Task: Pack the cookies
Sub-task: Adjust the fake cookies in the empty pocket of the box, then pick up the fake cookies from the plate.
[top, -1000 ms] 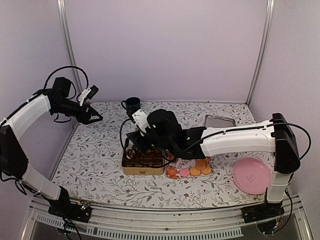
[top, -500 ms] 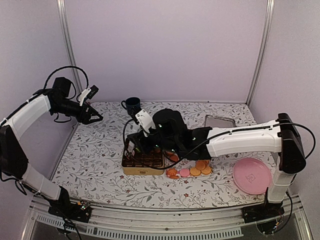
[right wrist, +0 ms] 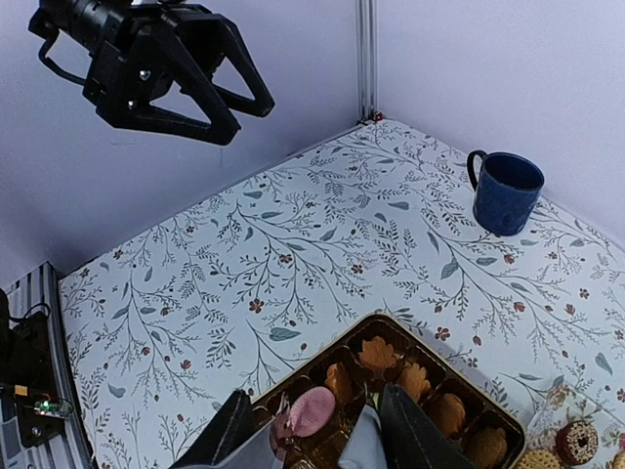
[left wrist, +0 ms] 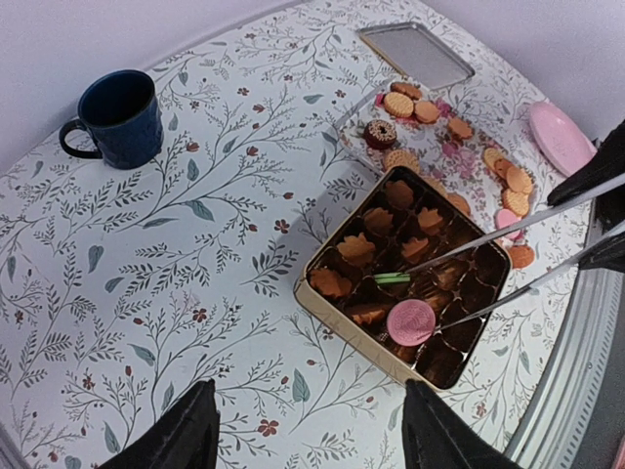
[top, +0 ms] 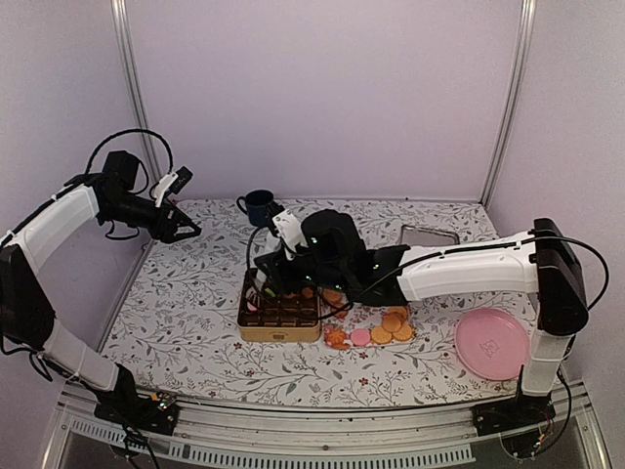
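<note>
A gold box (top: 278, 334) with dark compartments holds several golden cookies (left wrist: 356, 249) and a pink cookie (left wrist: 410, 322). My right gripper (top: 262, 288) hovers over the box's left end, shut on thin metal tongs (left wrist: 508, 233). The tong tips are apart, one by a green piece (left wrist: 391, 277) and one touching the pink cookie (right wrist: 311, 410). I cannot tell if the pink cookie is pinched. Loose golden and pink cookies (top: 389, 329) lie right of the box. My left gripper (top: 186, 227) is open and empty, high above the table's back left.
A dark blue mug (top: 259, 205) stands behind the box. A metal tray (top: 430, 236) lies at the back right. A large pink plate (top: 493, 344) lies at the front right. The loose cookies sit on a clear sheet (left wrist: 430, 147).
My right gripper has stayed nearly in place over the box with the tongs. The left arm has not moved.
</note>
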### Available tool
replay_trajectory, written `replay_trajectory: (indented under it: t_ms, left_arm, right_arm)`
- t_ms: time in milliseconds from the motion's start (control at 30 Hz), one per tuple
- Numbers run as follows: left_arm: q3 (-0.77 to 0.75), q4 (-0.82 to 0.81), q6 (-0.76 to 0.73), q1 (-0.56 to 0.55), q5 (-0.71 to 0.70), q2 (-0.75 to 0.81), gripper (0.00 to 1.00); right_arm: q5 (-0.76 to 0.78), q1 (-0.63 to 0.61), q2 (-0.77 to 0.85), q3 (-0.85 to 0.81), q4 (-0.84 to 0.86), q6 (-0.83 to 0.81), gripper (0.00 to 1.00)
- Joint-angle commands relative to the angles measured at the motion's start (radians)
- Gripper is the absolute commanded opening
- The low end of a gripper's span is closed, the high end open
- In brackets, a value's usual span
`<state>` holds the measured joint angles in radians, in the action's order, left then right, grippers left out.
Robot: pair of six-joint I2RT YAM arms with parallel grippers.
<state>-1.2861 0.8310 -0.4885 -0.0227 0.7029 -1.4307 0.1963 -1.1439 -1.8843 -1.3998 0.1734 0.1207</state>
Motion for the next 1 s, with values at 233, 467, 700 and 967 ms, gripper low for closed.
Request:
replay_trajectory:
  t_ms: [233,467,700,967]
  left_arm:
    - [0.001,0.006,-0.016,0.012,0.007,0.025,0.64]
    - [0.001,0.006,-0.015,0.012,0.009,0.026,0.64]
    - [-0.002,0.006,-0.015,0.012,0.004,0.03,0.64]
    - [-0.004,0.019,-0.023,0.012,0.004,0.026,0.65]
  right_arm:
    - [-0.077,0.007,-0.058,-0.061,0.046,0.036,0.43]
    - [-0.044,0.008,0.002,-0.044,0.051,0.021,0.43]
    - [0.021,0.024,0.17,0.044,0.034,-0.038,0.43]
    - [0.138,0.065,0.432,0.312,-0.07,-0.025,0.43]
